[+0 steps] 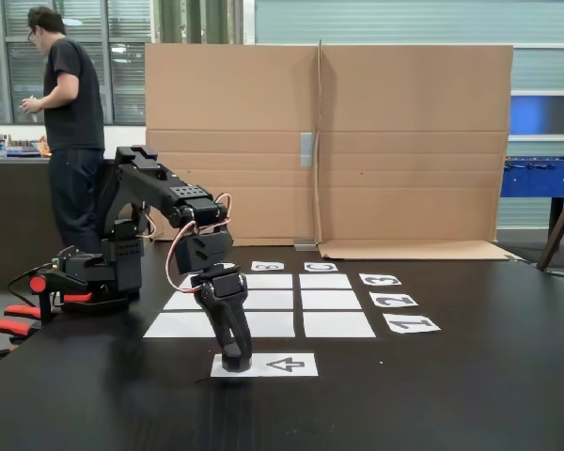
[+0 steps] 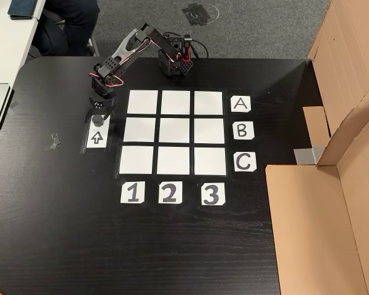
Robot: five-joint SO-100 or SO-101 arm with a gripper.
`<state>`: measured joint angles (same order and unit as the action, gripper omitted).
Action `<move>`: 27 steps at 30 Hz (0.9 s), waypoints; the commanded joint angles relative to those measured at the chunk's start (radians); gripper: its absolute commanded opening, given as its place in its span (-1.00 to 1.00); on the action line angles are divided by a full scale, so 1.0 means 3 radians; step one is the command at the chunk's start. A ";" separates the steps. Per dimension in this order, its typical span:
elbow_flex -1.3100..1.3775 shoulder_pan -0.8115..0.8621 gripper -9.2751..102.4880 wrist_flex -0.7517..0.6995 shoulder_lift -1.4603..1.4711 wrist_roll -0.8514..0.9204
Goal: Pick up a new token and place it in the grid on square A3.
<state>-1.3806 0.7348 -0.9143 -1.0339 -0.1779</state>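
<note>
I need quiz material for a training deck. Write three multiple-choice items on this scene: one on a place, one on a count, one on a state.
1. Where is the token?
A. on the arrow sheet
B. on a grid cell
C. on the bare table

2. How many blank cells has the grid?
A. six
B. nine
C. twelve

3. How many grid cells hold a token?
A. none
B. one
C. three

Key: 1 A, the puck sits at the sheet's end between the fingers of the gripper; 2 B, three rows of three; 3 A, every cell is bare white.
</note>
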 commanded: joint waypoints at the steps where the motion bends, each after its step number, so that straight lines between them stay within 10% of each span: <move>1: 0.0138 0.0026 -0.32 -0.0020 -0.0015 0.0020; 27: 0.0194 0.0031 -0.60 0.0061 0.0005 0.0000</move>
<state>-1.3622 0.7348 -0.9097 -1.0247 -0.1718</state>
